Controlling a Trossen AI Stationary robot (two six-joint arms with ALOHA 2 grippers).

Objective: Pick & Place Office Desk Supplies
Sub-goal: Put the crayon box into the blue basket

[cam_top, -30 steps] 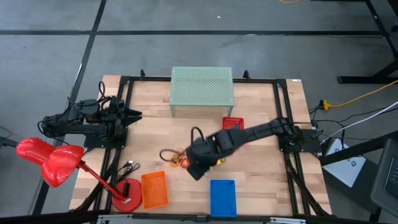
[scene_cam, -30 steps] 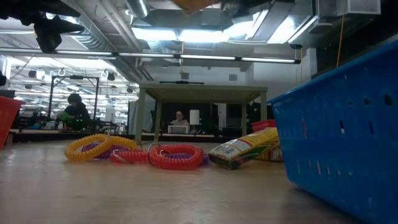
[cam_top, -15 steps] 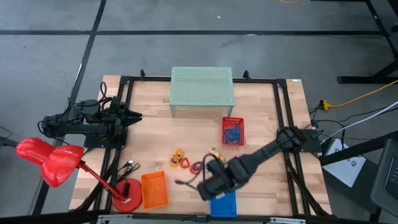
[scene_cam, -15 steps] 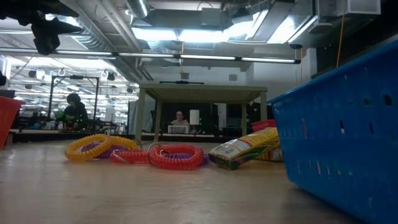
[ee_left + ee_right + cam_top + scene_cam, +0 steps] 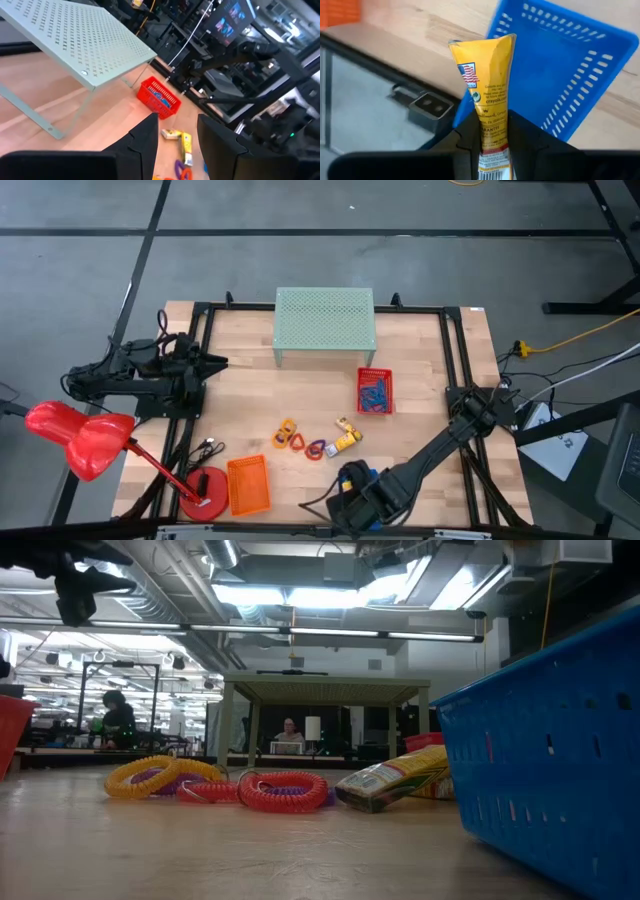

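Gripping yellow packet [image 5: 490, 110], right tool [image 5: 487, 131].

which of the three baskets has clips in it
The red basket, right of centre below the green shelf, holds blue clips. The orange basket shows none; the blue basket's visible part is bare.

Right arm: dark, jointed, stretched from its base at the desk's right edge diagonally to the near edge, fully extended and low. Right pincer [image 5: 489, 131] at the near edge, pointing almost straight down; its two dark fingers [image 5: 465, 137] are closed on a yellow crayon packet with a printed label [image 5: 487, 80], which stands up between them.

Left arm: folded at its base on the desk's left edge, forearm lying level and pointing inward toward the desk centre. Left pincer [image 5: 176, 135] held above the surface, fingers [image 5: 145, 137] parted, nothing between them.
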